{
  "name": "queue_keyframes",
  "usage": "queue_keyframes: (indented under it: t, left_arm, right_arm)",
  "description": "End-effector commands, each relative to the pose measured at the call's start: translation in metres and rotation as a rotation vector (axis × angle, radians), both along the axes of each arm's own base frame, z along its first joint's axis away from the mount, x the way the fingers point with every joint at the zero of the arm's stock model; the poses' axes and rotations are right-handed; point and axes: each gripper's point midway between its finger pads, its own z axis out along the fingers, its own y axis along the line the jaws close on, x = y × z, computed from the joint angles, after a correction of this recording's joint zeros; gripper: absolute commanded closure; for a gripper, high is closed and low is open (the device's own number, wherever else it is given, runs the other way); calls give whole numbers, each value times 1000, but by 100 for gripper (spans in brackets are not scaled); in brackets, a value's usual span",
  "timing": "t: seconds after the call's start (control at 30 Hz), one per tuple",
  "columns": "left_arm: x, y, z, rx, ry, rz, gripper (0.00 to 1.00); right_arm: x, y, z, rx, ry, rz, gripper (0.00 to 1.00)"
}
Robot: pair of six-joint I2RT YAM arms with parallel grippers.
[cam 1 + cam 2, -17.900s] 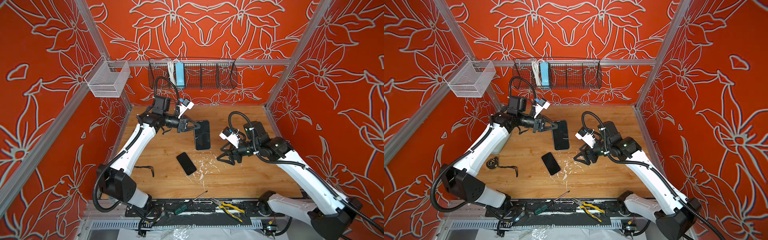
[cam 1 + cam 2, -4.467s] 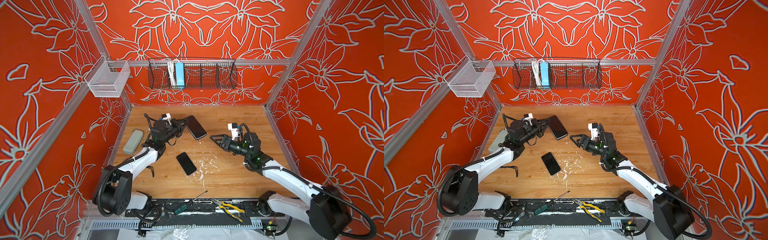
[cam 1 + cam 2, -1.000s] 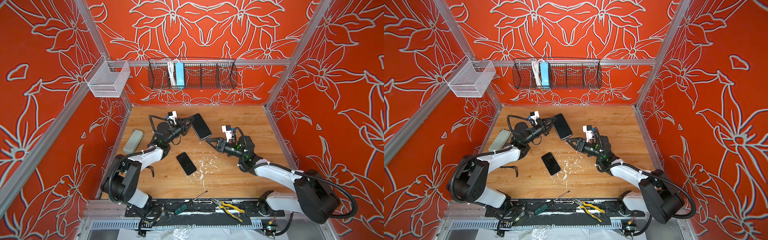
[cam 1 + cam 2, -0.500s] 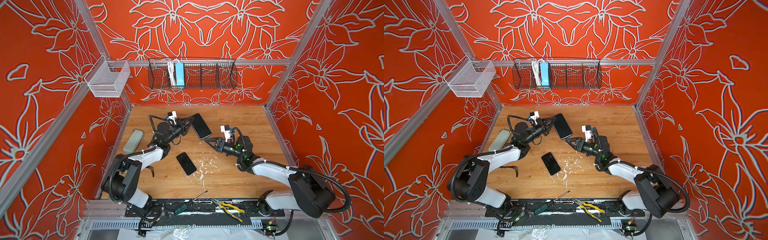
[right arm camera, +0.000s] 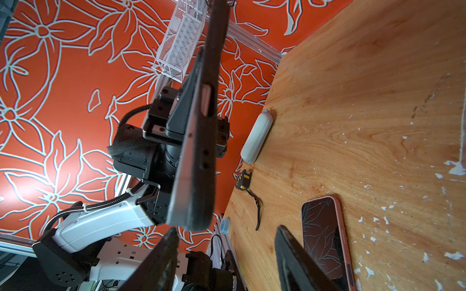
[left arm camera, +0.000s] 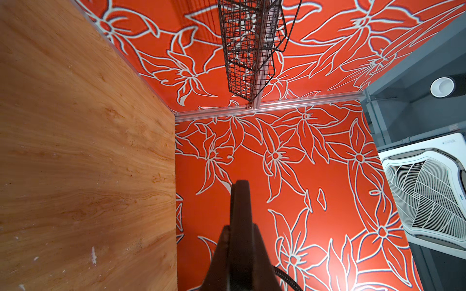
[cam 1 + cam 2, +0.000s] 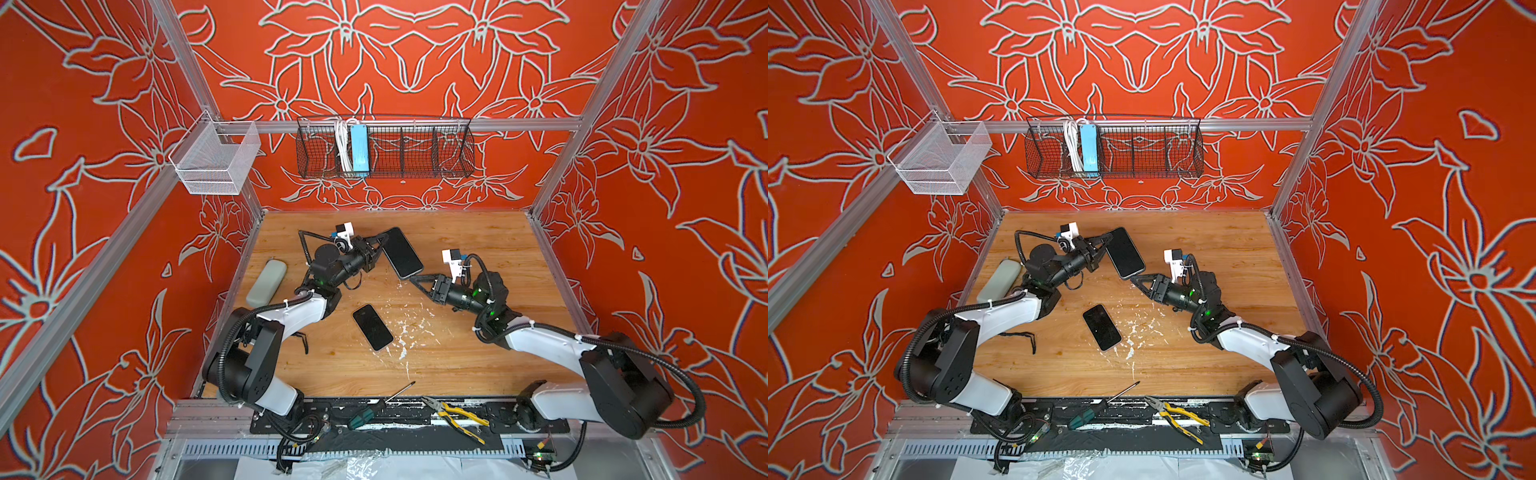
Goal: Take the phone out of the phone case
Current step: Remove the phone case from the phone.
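Observation:
A dark phone in its black phone case (image 7: 401, 252) (image 7: 1125, 252) hangs tilted above the back of the wooden table (image 7: 478, 232). My left gripper (image 7: 380, 245) (image 6: 240, 228) is shut on its upper left edge. In the right wrist view the cased phone (image 5: 199, 141) shows edge-on, a grey layer against a black one. My right gripper (image 7: 417, 282) (image 7: 1138, 280) (image 5: 227, 229) stands open just below the phone's lower end, touching nothing. A second phone (image 7: 372, 327) (image 5: 325, 234) with a pinkish rim lies screen-up mid-table.
A grey oblong case (image 7: 267, 282) and a tape measure (image 5: 243, 179) with a black strap lie along the left edge. A screwdriver (image 7: 374, 411) and yellow pliers (image 7: 453, 417) rest on the front rail. A black wire basket (image 7: 384, 149) and a white mesh basket (image 7: 214, 160) hang on the walls.
My right gripper has crept left and down towards the lower end of the held phone. The left arm and the cased phone have moved lower and shifted across.

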Motion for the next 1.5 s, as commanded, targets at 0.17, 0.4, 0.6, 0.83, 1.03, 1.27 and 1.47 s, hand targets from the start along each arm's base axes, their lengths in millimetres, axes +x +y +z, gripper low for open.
queue_keyframes:
  t: [0.17, 0.4, 0.6, 0.83, 1.03, 1.27, 1.47]
  left_arm:
    - [-1, -5, 34, -45, -96, -31, 100]
    - [-6, -4, 40, -53, -107, -33, 100]
    - [-10, -5, 44, -63, -109, -41, 100]
    - [-16, -7, 50, -78, -115, -52, 100]
    - [-21, -8, 56, -98, -122, -61, 100]
    - [-25, -9, 65, -111, -138, -68, 100]
    - [-31, -11, 67, -117, -137, -74, 100]
  right_arm:
    - [-2, 1, 21, 28, -39, 5, 38]
    - [2, 3, 16, 28, -29, 3, 38]
    - [5, 4, 10, 20, -21, -2, 39]
    - [8, 5, 4, 12, -12, -7, 39]
    - [11, 6, -1, 9, -2, -6, 40]
    - [12, 7, -4, 13, 3, -6, 40]
    - [12, 7, -8, 5, 7, -6, 41]
